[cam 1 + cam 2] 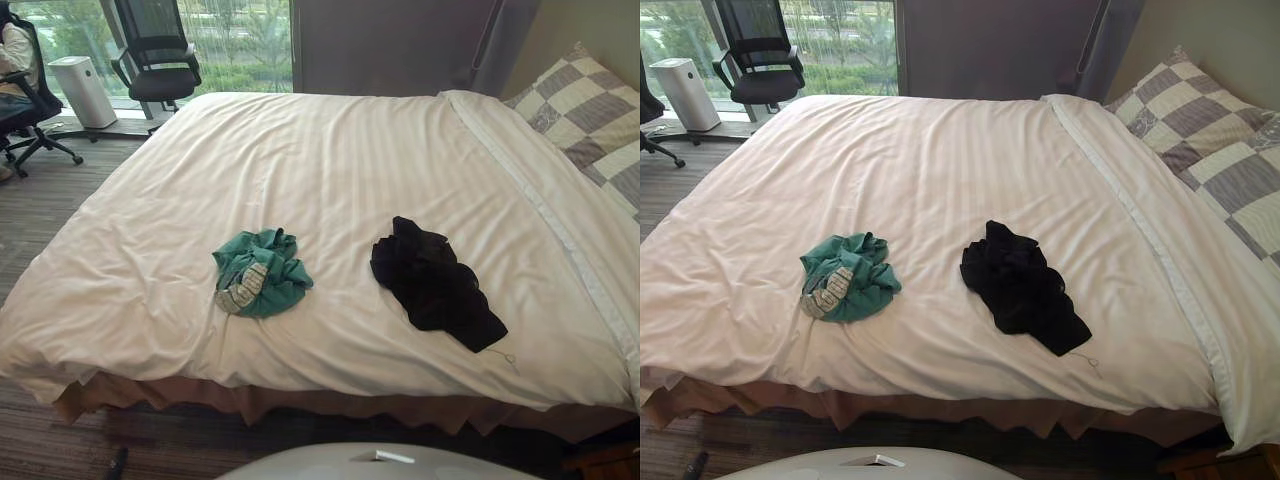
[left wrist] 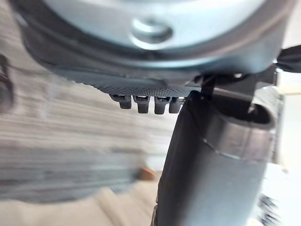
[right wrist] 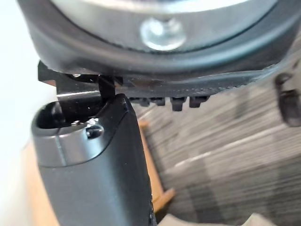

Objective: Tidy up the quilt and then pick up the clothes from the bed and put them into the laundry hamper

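Looking over the bed point(image 1: 300, 402), I see the white quilt point(image 1: 330, 160) spread flat.
Green clothes point(image 1: 265, 272) and black clothes point(image 1: 435, 285) lie apart on the quilt toward its near edge; my left hand point(image 2: 216, 155) and right hand point(image 3: 94, 160) hang over the floor point(image 3: 235, 155), fingers relaxed, holding nothing.

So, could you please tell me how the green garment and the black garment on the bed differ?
The green garment is bunched into a compact heap; the black garment stretches longer, slanting toward the near edge. The green garment carries a pale striped piece; the black garment looks plain. The green garment lies left, the black garment right, nearer the pillows. Both lie crumpled on the white quilt, apart.
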Controlling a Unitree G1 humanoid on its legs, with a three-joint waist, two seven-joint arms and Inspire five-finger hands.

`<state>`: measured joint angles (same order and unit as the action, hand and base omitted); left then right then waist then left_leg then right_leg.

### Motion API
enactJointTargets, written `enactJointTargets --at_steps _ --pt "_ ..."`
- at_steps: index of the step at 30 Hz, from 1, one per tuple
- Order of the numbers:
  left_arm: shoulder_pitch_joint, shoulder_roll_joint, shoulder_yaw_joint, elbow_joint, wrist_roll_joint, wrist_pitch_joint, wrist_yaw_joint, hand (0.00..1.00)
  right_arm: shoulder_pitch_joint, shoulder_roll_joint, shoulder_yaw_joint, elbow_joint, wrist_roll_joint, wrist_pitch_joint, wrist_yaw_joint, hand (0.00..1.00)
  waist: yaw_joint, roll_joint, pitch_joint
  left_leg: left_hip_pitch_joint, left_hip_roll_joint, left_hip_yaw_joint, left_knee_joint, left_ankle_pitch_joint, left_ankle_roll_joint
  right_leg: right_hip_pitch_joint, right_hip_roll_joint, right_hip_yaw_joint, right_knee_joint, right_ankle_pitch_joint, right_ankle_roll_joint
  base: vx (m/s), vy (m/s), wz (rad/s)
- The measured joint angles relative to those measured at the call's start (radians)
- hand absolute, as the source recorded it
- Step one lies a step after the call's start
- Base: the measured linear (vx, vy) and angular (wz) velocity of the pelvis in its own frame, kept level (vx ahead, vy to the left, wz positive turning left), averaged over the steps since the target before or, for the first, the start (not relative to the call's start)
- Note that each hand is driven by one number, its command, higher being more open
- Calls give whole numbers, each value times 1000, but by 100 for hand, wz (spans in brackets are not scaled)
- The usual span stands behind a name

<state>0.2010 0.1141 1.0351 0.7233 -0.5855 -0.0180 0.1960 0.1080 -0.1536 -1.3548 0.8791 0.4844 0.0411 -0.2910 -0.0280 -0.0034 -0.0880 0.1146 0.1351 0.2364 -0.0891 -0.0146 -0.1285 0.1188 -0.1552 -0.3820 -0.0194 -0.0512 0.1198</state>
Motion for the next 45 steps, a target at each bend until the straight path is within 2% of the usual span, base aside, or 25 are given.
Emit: enactJointTargets --at_steps 3,5,7,11,12,15,16,17,18,20,22,24,28,33,41,45 --pt "20 0 -16 -312 15 -79 47 100 26 14 156 -378 -23 -25 -59 100 -5 2 -11 -3 -1 -13 1 -1 -1 0 0 1 4 0 2 69 -7 7" --pt "7 1 -15 -478 152 -114 116 100 17 30 248 -616 -120 -72 -113 100 -5 8 -11 -4 0 -21 4 -1 -1 0 -1 10 9 -2 0 52 4 10" --pt "-13 1 -18 -590 290 -115 206 100 -27 59 317 -773 -226 -105 -165 100 -5 12 -2 1 3 -25 4 -1 -1 0 0 24 20 -7 -8 36 5 6" --pt "-47 12 -54 -677 358 -116 300 100 -100 81 445 -810 -281 -109 -198 100 5 5 26 13 3 -30 5 -1 -2 8 -1 38 28 -7 -10 11 3 3" --pt "-47 13 -74 -679 358 -116 309 100 -104 81 472 -810 -281 -108 -197 100 9 14 36 16 3 -30 5 -2 -2 7 -2 48 35 -8 -12 0 0 0" --pt "-34 12 -165 -726 357 -115 325 100 -102 81 533 -812 -282 -108 -190 100 23 10 57 21 0 -23 6 -4 -1 4 -6 89 37 -9 -12 11 16 -4" --pt "-28 10 -184 -744 358 -115 317 100 -101 81 541 -814 -284 -107 -182 100 24 6 64 24 0 -21 6 -4 -1 5 -6 93 38 -9 -12 -3 8 -16" --pt "-9 7 -221 -779 365 -115 291 100 -97 81 560 -817 -292 -107 -162 100 23 12 82 26 0 -13 13 -10 -3 3 -6 108 39 -9 -12 -11 5 -29" --pt "7 0 -259 -806 376 -115 267 100 -96 82 585 -819 -314 -107 -148 100 23 4 97 26 1 2 40 -27 -2 4 -8 125 41 -10 -11 -18 3 -35" --pt "7 -30 -320 -811 397 -115 235 100 -79 83 622 -834 -318 -107 -131 100 18 18 118 17 3 17 74 -49 -3 -1 -10 147 42 -11 -9 -32 3 -33" --pt "18 -87 -393 -813 399 -114 202 100 -73 105 679 -860 -319 -107 -117 100 -3 34 138 17 3 38 86 -58 -2 -12 -12 174 42 -11 -9 -22 7 -31" --pt "28 -122 -452 -813 406 -109 179 100 -63 133 729 -864 -321 -107 -106 100 -14 39 149 26 8 58 86 -60 -4 -18 -6 196 42 -10 -8 1 -9 -36" --pt "29 -151 -609 -812 441 -79 126 100 7 200 905 -876 -362 -104 -47 100 -32 31 164 57 32 110 88 -73 -17 -21 20 244 41 -10 -8 19 -42 -38" --pt "-10 -148 -681 -813 482 -67 100 100 41 200 1019 -931 -405 -104 14 100 -36 46 179 71 31 144 90 -82 -14 -31 21 277 41 -10 -8 18 -17 -20" --pt "-14 -142 -737 -813 568 -61 91 100 85 198 1092 -941 -440 -104 56 100 -60 56 191 51 31 183 104 -103 -17 -68 23 310 35 -8 -5 18 -18 -15" --pt "-12 -146 -787 -808 598 -26 79 100 132 198 1113 -971 -474 -95 60 100 -61 56 192 41 31 201 107 -104 -18 -87 23 326 34 -7 -4 41 -31 -12"
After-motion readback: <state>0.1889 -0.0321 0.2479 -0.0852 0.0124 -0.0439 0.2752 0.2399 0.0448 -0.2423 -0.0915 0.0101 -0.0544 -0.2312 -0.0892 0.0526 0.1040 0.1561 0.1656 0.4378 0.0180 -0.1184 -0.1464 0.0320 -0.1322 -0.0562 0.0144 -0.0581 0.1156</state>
